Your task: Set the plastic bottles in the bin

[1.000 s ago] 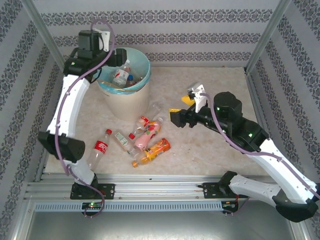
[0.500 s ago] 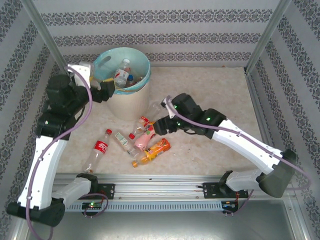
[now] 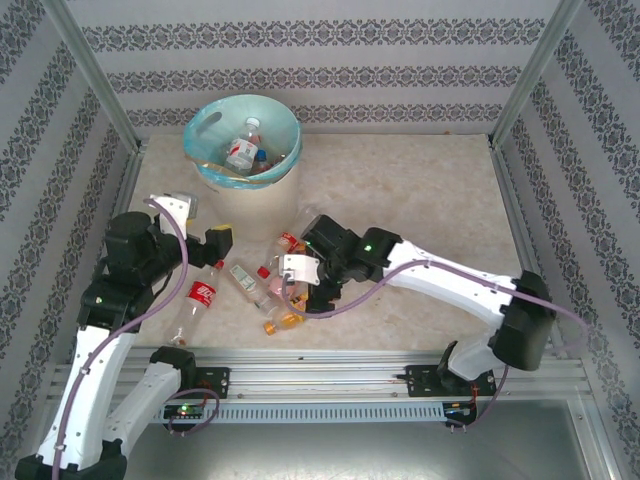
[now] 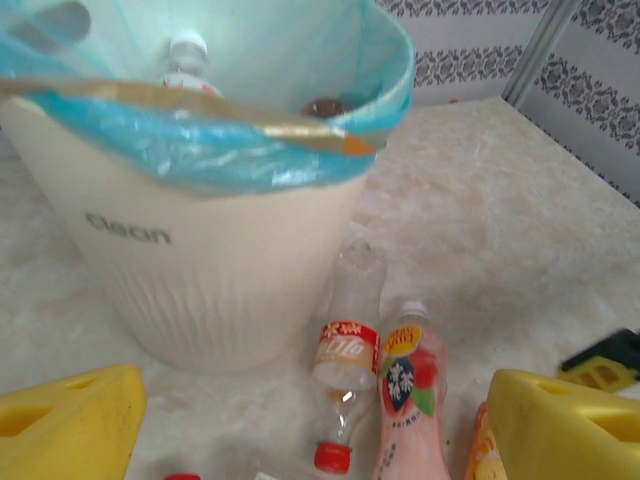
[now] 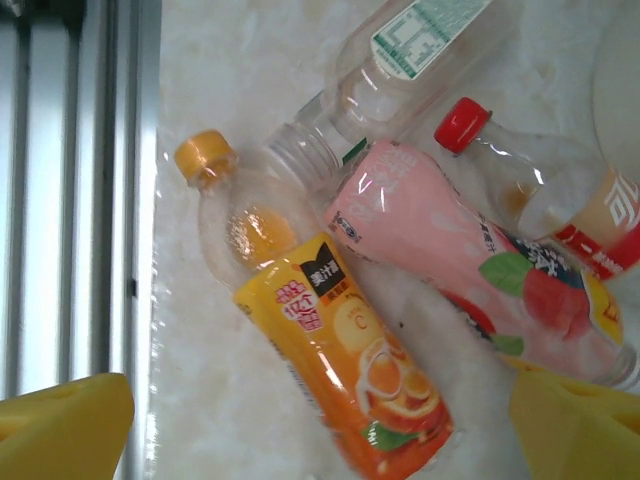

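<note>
Right gripper [image 5: 318, 435]: my jaws wide, empty, over orange juice bottle [image 5: 320, 350]. Straddle its label squarely (pink bottle [image 5: 470, 250] touches it). Left gripper [image 4: 310, 430]: wide, empty too.

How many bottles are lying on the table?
5: the cola bottle lies apart on the left; the green-labelled bottle, red-labelled bottle, pink bottle and orange bottle cluster mid-table. Others may be hidden.

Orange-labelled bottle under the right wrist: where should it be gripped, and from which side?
Probably across the lower label of the orange-labelled bottle, from straight above: it lies flat, and the pink bottle crowds its shoulder, while bare table flanks the lower body.
</note>
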`<state>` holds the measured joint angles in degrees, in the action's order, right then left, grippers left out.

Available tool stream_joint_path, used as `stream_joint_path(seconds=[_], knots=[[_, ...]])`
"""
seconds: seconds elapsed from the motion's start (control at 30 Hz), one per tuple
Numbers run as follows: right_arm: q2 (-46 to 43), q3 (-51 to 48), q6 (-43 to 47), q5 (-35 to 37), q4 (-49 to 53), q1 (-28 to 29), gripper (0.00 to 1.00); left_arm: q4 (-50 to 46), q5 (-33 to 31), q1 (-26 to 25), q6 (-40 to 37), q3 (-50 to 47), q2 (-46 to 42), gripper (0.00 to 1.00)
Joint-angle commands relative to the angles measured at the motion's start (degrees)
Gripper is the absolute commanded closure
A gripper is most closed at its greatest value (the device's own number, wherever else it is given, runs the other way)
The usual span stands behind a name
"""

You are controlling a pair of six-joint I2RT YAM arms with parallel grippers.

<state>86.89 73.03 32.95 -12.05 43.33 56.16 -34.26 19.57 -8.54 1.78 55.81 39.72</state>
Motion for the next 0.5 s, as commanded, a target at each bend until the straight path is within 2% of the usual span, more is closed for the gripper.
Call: stream_joint_path(seconds=[0.0, 0.27, 0.47], knots=[[6.42, 3.31, 13.53, -0.34, 2.37, -0.45, 0.05, -2.55, 0.67, 0.32, 1.28, -1.49, -1.72, 0.11], [13.61, 0.84, 17.55, 0.59, -2.07, 0.57, 0.1, -3.55, -4.1, 0.31, 2.18, -3.58, -4.36, 0.09], [14.45, -2.08, 17.91, 1.99, -5.38, 0.7, 0.15, -3.36, -5.41, 0.35, 2.35, -3.69, -5.01, 0.09]])
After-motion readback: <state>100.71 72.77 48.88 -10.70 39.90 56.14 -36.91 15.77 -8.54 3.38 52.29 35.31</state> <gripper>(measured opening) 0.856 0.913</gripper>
